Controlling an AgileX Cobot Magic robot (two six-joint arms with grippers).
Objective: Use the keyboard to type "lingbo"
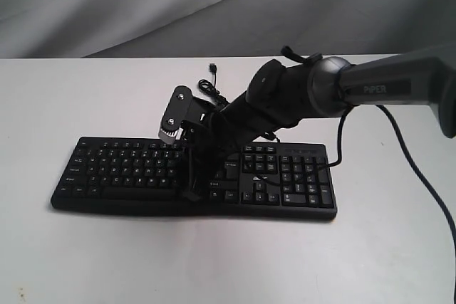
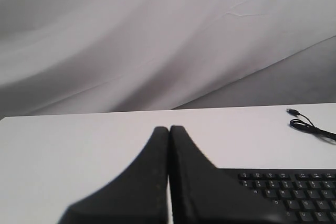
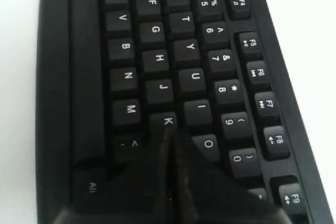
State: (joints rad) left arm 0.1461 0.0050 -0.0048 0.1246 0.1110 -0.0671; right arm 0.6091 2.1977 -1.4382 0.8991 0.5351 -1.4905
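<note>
Reaching from right, right arm (image 1: 285, 97) angles down over keyboard (image 1: 128, 169) middle, jaws pressed together by K key (image 3: 167, 121). Left jaws likewise together; key under right tips hidden.

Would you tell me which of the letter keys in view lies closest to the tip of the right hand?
The K key: the shut right hand's tip meets its edge in the wrist view, while O, M and J sit further off.

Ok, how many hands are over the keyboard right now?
1. The right hand is over the keyboard, shut, tips by the K key. The left hand, also shut, is held level, high and back from the keyboard.
</note>
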